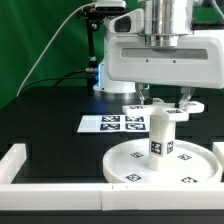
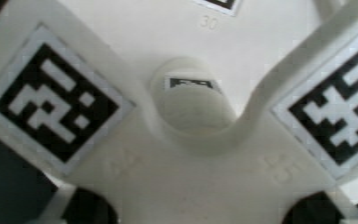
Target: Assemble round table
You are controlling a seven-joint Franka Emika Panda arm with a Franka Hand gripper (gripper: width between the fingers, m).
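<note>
Hemmed by border rails [image 1: 55,187]; marker board [image 1: 112,123] behind disc [image 1: 160,163]. Post [image 1: 157,133] upright on disc, cross base [image 1: 168,108] atop, gripped by hand [image 1: 163,100].

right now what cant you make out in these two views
- Fingers: in the exterior view they are visible, gripping the cross base; the wrist view shows no fingers at all.
- Post: its top joint with the cross base is too small to judge in the exterior view.
- Round disc: near edge hidden by the front rail in the exterior view.
- Marker board: partly hidden behind the post.
</note>
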